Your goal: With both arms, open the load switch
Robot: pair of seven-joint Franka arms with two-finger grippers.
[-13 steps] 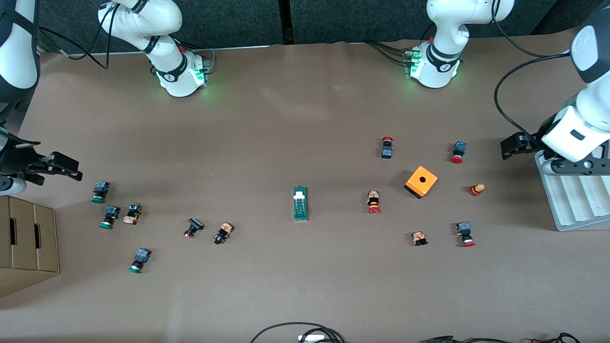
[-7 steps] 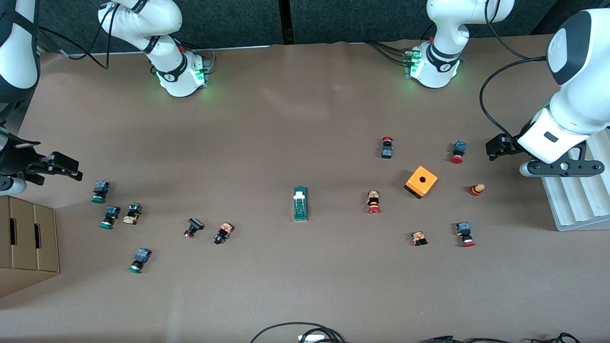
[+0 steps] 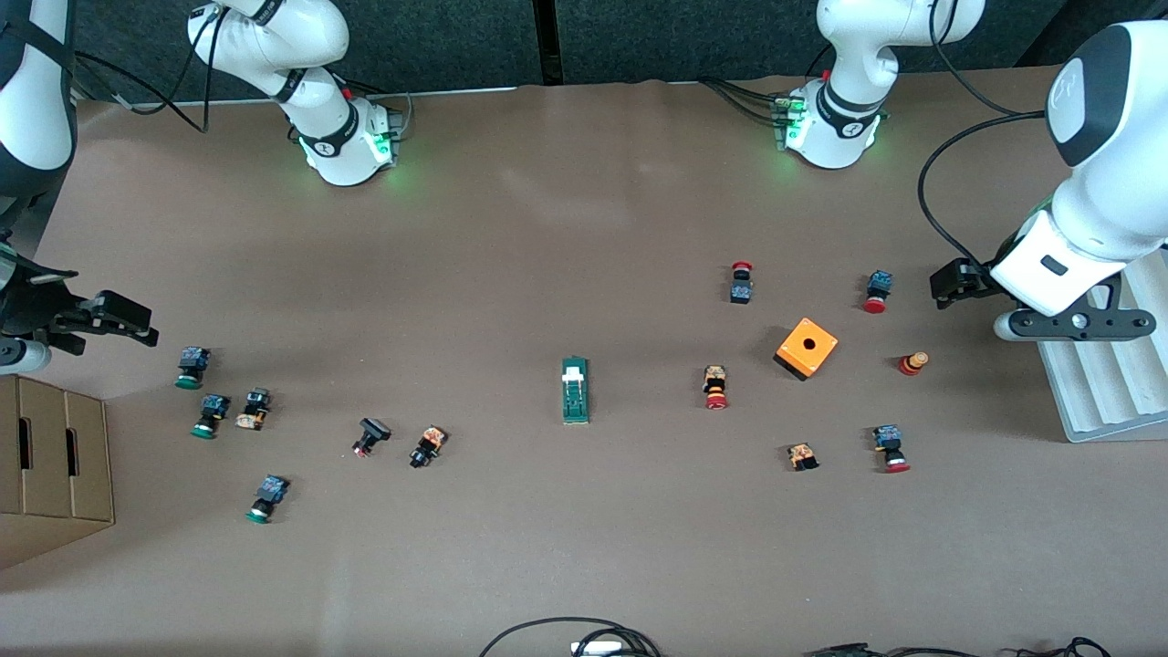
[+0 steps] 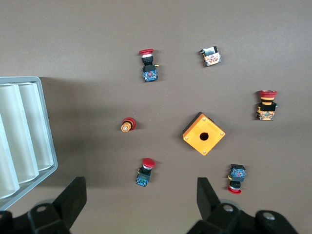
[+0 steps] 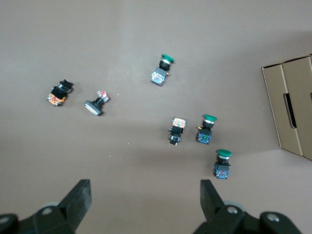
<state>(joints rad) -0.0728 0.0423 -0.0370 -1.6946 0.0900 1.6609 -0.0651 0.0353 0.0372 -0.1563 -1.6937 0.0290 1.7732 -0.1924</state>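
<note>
A: Presently we are finding the load switch (image 3: pixel 575 391) lying untouched mid-table, white lever end toward the bases, well apart from both grippers.

B: Agreed. We are seeing the left gripper (image 3: pixel 949 283) hanging with fingers (image 4: pixel 72 199) spread wide and holding nothing, over the table just beside the grey tray (image 3: pixel 1095 383) at its own end. The right gripper (image 3: pixel 114 319) is likewise wide and empty, over the table near the cardboard box (image 3: pixel 55 456).

A: We are noting clutter on either approach. The orange cube (image 3: pixel 807 348) and several red buttons (image 3: pixel 716 387) are lying between the left gripper and the switch; green buttons (image 3: pixel 191 367) are sitting under the right gripper's likely path.

B: That is where we are placing the risk. A low sweep inward could be knocking a button or the cube and scattering parts toward the switch.

A: We are also judging the switch narrow and light. If one arm presses the lever before the other is bracing the body, the block may be sliding or tipping instead of opening.

B: And two grippers converging on so small a part are risking contact with each other.
</note>
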